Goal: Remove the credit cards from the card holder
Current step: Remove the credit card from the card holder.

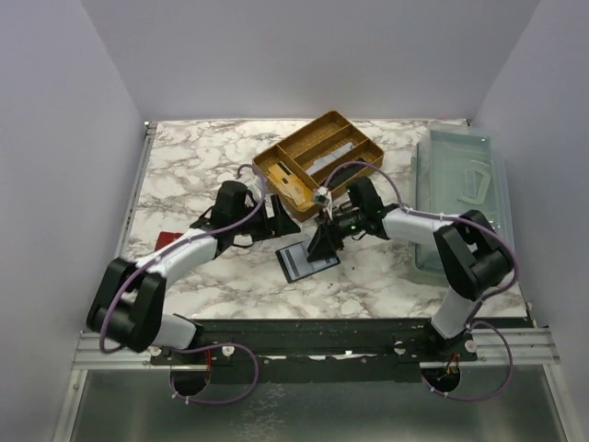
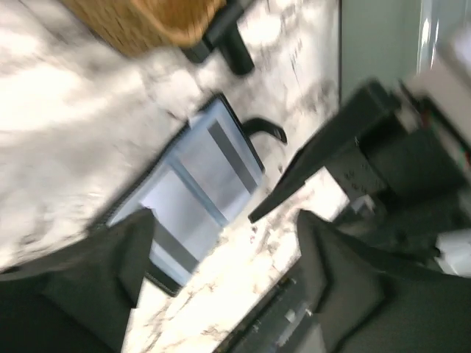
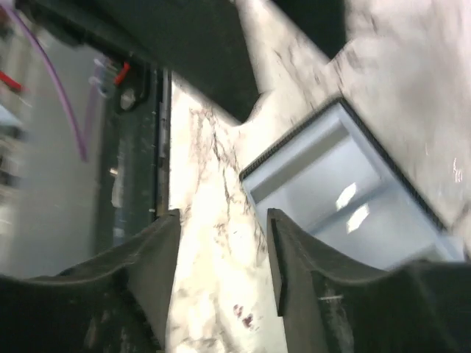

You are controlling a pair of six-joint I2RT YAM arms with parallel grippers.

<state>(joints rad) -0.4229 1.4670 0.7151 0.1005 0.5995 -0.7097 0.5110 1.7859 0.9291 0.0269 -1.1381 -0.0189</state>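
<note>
The black card holder (image 1: 308, 261) lies open and flat on the marble table, near the front middle. Pale grey-blue credit cards (image 2: 219, 157) fill its two halves. The holder also shows in the left wrist view (image 2: 188, 193) and in the right wrist view (image 3: 353, 202). My left gripper (image 1: 283, 221) is open and empty, just behind and left of the holder; in its own view (image 2: 224, 220) its jaws stand wide, with the holder just beyond the left finger. My right gripper (image 1: 322, 244) is open and empty, low over the holder's far right edge; in its own view (image 3: 222, 217) the holder lies beside its right finger (image 3: 294, 257).
A golden divided tray (image 1: 318, 155) stands right behind both grippers. A clear plastic box (image 1: 460, 198) lies along the right edge. A small red thing (image 1: 167, 239) lies by the left arm. The table's front edge and black rail (image 1: 350, 333) are close.
</note>
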